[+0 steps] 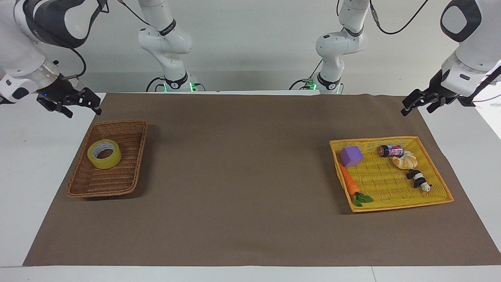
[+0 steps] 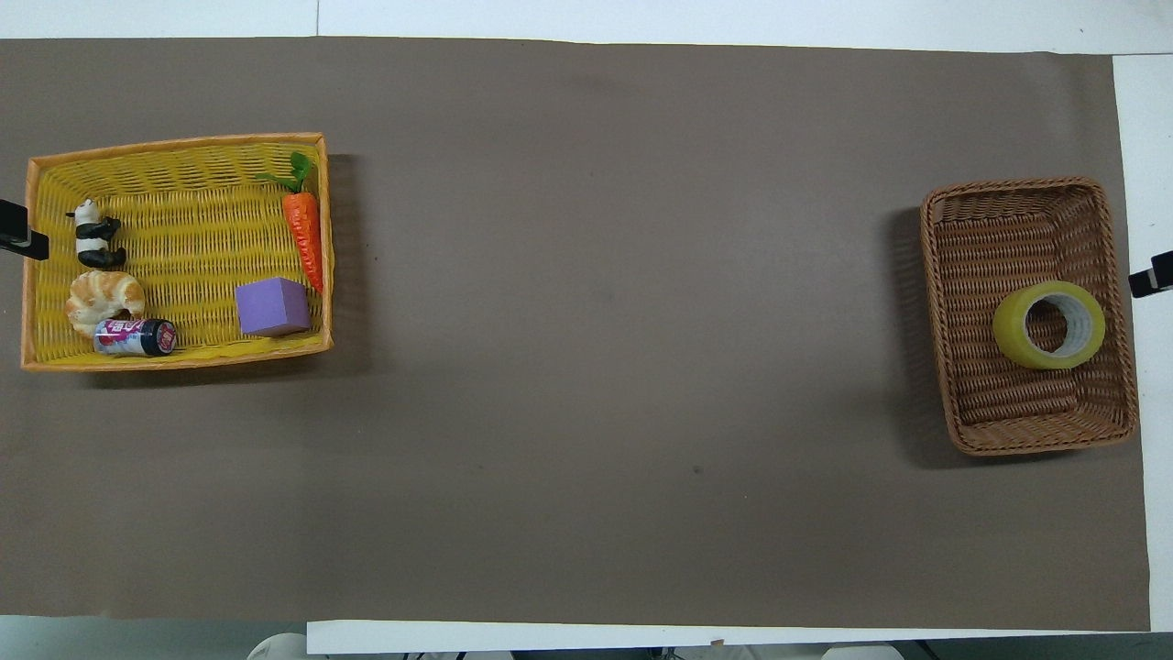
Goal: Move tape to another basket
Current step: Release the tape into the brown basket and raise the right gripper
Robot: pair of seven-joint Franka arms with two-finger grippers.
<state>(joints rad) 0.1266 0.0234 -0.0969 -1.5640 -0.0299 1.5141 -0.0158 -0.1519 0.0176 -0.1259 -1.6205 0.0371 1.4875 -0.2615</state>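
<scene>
The yellow tape (image 1: 104,154) lies flat in the brown wicker basket (image 1: 113,191) at the right arm's end of the table, in the part nearer to the robots. It also shows in the overhead view (image 2: 1048,324), inside the basket (image 2: 1008,190). My right gripper (image 1: 83,112) is open and empty, raised over the mat's edge beside the basket, clear of the tape. Only its tip (image 2: 1150,280) shows in the overhead view. My left gripper (image 1: 417,111) is open and empty, and waits in the air over the mat's edge beside the yellow tray.
A flat yellow woven tray (image 1: 391,206) at the left arm's end holds a purple cube (image 1: 351,156), a toy carrot (image 1: 349,184), a small can (image 1: 390,150), a croissant (image 1: 405,160) and a panda figure (image 1: 418,180). A brown mat (image 1: 242,176) covers the table.
</scene>
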